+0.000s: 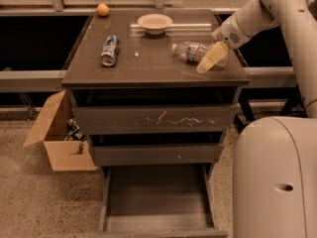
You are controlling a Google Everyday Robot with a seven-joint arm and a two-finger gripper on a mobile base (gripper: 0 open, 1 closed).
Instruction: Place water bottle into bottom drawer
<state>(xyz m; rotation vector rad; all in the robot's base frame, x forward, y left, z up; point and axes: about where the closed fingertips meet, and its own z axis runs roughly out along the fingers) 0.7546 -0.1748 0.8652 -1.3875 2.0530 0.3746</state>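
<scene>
Clear plastic water bottle (190, 50) lies on its side on the right part of the grey-brown counter (148, 66). The cream pincer (209, 58) slants down over the bottle's right end. I cannot tell whether it is spread, closed or gripping. A soda can (110, 49) lies at left, with a bowl (155, 22) and an orange (102, 10) at the back. Below, the bottom drawer (156, 195) stands pulled out, and a cardboard box (59, 138) sits on the floor to the cabinet's left.

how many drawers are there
3: the scratched top drawer, the middle drawer under it, and the bottom drawer pulled open. The gripper is by the water bottle on top.
</scene>
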